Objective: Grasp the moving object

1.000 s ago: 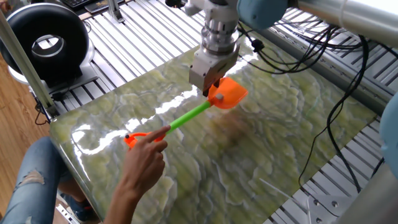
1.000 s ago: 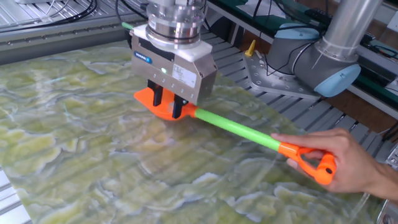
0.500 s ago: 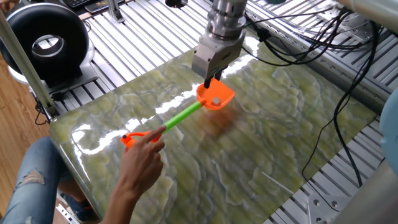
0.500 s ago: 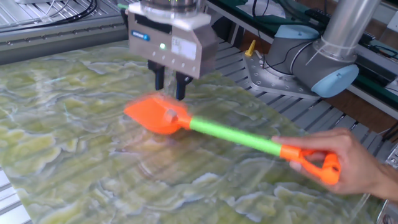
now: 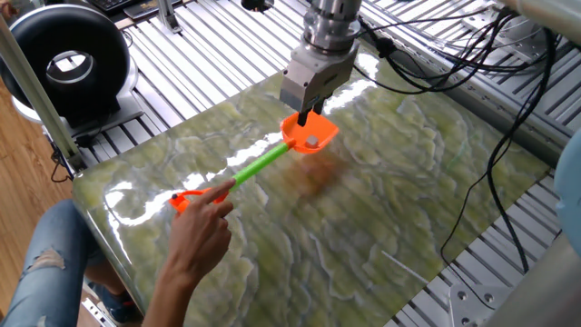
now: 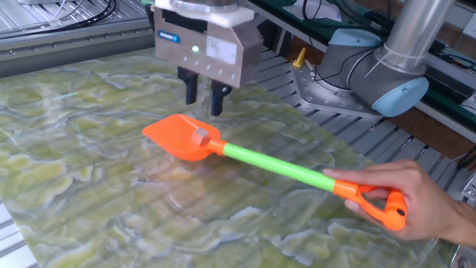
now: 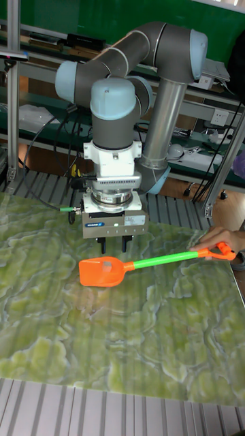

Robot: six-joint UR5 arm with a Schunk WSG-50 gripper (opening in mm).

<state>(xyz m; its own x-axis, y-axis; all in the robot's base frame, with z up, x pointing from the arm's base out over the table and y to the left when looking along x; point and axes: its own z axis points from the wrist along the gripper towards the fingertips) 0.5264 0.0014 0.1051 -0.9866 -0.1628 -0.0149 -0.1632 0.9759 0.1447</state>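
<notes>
Nearest the camera in the other fixed view, the person's hand point(image 6: 424, 201) grips the orange loop end point(image 6: 381, 206) of the toy shovel point(image 6: 245, 158), well away from the end effector point(image 6: 205, 95), and the green shaft point(image 6: 277, 164) runs from that hand back toward the robot. A second ago the end effector sat low over the orange scoop point(image 6: 181, 137) with its fingers straddling the scoop's rear edge; half a second ago it had already risen and the scoop was blurred with motion, sliding out from under it. Now the scoop lies sharp and clear of the fingers, just in front of and below them, with a visible gap between fingertips and plastic. The fingers hang apart, a clear gap between them, and hold nothing. In the tall fixed view the scoop point(image 7: 101, 271) sits below the end effector point(image 7: 112, 243) and slightly to its side, the shaft leading off to the hand point(image 7: 216, 240) at the far edge of the green marbled desk point(image 7: 122, 340). So the grasp seems to have missed or been given up: the shovel is free and in the person's control. My judgement is that the end effector must re-align over the scoop or shaft, open wider and descend again, timing it against further movement.
</notes>
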